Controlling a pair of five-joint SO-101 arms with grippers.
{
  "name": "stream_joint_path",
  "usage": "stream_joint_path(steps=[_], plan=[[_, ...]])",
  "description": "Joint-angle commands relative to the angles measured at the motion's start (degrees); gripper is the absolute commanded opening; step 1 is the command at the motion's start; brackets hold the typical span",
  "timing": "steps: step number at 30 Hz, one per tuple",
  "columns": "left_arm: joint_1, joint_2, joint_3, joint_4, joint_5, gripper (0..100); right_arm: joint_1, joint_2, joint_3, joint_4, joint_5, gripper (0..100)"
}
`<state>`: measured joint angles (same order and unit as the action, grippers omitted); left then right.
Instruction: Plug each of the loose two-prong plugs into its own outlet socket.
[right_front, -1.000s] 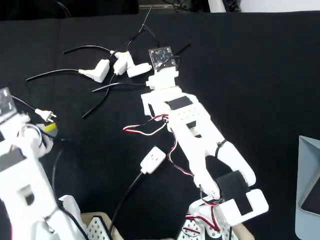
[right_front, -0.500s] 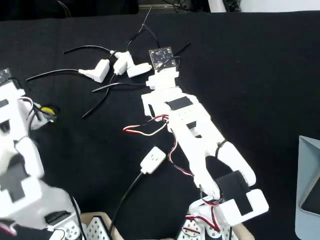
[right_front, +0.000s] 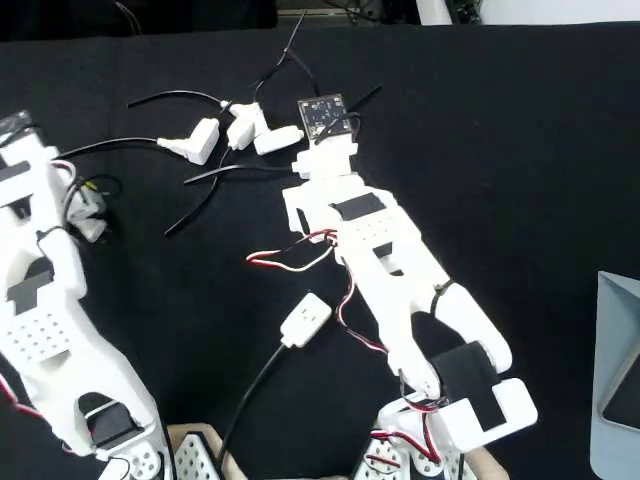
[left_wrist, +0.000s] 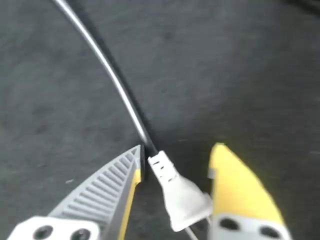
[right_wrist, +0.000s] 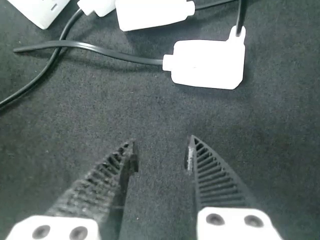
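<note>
The left hand (left_wrist: 178, 150) is open. Its ridged grey finger (left_wrist: 100, 200) and its yellow finger (left_wrist: 240, 195) stand on either side of a white two-prong plug (left_wrist: 180, 200), which lies on the black surface (left_wrist: 240, 60). The plug's black cord (left_wrist: 107, 70) runs away from the hand. The grey fingertip is just beside the point where cord meets plug, and the yellow finger stands a little apart from the plug's body. The prong end points back toward the wrist, and the prongs are hard to make out.

The step in hand appears to be gripping this plug. It would go best if the fingers closed on the plug's body rather than on the cord. A centred, square grip would keep the plug from twisting and leave the prongs free.

In the high view, a white socket (right_front: 305, 318) on its own black cord lies well apart from the left hand, toward the middle front of the surface.

The right hand (right_wrist: 161, 143) is also open and holds nothing. It hangs over bare surface near a white block (right_wrist: 207, 62). That block belongs to a cluster of four white blocks (right_front: 240, 135) with cords at the far side.

The surface is black and cloth-like, with loose black cords looping across it. A grey object (right_front: 618, 370) sits at its right edge. Beyond the far edge there is a dark strip of room, with a pale patch at the right.
</note>
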<state>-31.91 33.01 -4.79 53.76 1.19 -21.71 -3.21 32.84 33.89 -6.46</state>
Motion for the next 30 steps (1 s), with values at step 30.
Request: stream_joint_path(steps=[30], plan=[[26.4,-16.6,-2.6,31.0,6.3,3,6.0,-1.8,-1.6,-1.0,-0.1,15.6]])
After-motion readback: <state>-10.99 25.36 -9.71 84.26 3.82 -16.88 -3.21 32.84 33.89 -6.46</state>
